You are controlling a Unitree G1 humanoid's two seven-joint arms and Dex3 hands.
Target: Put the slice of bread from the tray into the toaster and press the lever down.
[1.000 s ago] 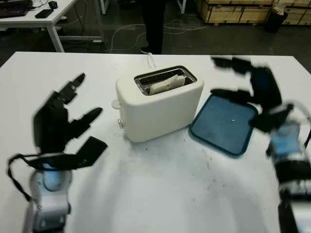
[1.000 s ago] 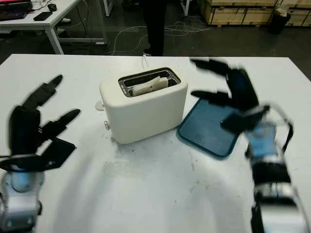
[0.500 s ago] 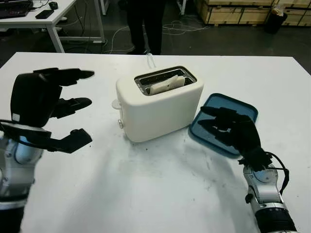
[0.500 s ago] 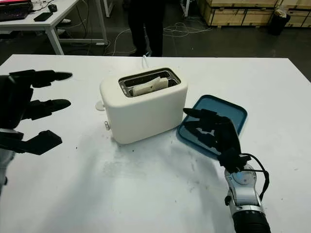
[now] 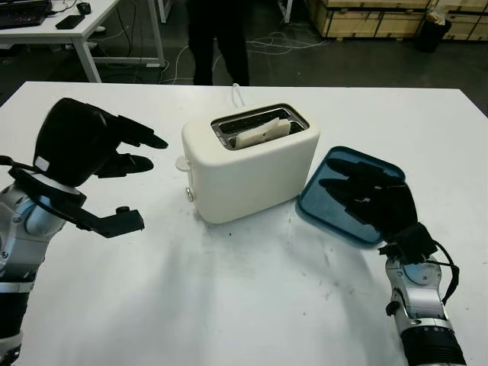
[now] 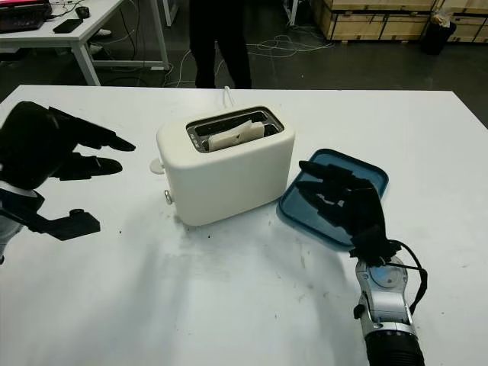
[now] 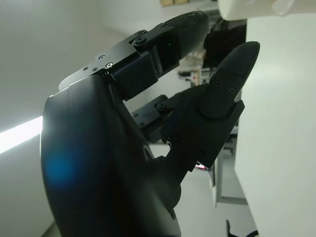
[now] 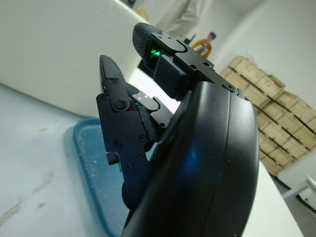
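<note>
Cream-white, rounded single-slot plastic toaster (image 5: 250, 164) standing near the middle of the white tabletop (image 5: 244, 305), its cord running off the far edge. The pale slice of bread (image 5: 261, 131) sits in the toaster's slot, leaning against the metal guide with its upper edge showing at the rim; the dark blue, rounded-corner plastic tray (image 5: 347, 191) just right of the toaster, one corner close to its base, carries no bread. A small white lever knob (image 5: 181, 162) projects from the toaster's left end, with a small metal dial (image 5: 188, 194) below it.

Left robot hand (image 5: 88, 149), black and three-fingered, is held above the tabletop to the left of the toaster, released and grasping nothing, fingertips directed toward the lever end. Right robot hand (image 5: 374, 200) hovers over the tray, likewise released and empty.

Judged handling: the bread is light, soft and easily torn, but needs no further grasp. The remaining step appears to be the lever, a small, stiff, probably smooth knob best pressed from above with a fingertip; the light toaster may slide or tip on the slick tabletop unless the push is straight down.

Surface: matte white, scuffed with grey marks in front of the toaster. Room: dark floor with loose cables, a second white desk (image 5: 61, 27) at far left, wooden crates (image 5: 374, 15) at far right, and a person's legs (image 5: 217, 42) beyond the tabletop.
</note>
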